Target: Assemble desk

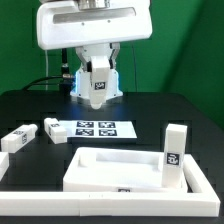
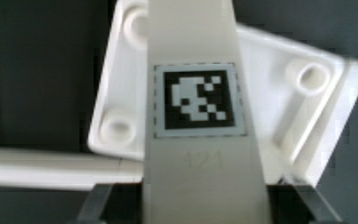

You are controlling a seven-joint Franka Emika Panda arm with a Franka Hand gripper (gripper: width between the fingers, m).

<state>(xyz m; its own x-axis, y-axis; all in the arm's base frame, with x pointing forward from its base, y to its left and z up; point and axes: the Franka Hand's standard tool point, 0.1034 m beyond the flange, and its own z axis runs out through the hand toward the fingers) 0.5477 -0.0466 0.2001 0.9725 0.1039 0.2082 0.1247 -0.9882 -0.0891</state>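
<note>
My gripper hangs high over the back of the table, shut on a white block leg whose tag faces the camera. In the wrist view that leg runs lengthwise out from between my dark fingers, with its tag in the middle. Behind it lies the white desk top, showing round holes at its corners. In the exterior view the tray-like desk top lies at the front of the table. One leg stands upright at its corner on the exterior view's right.
Two loose white legs lie on the exterior view's left. The marker board lies flat behind the desk top. A thin white border rail runs along the front and also shows in the wrist view.
</note>
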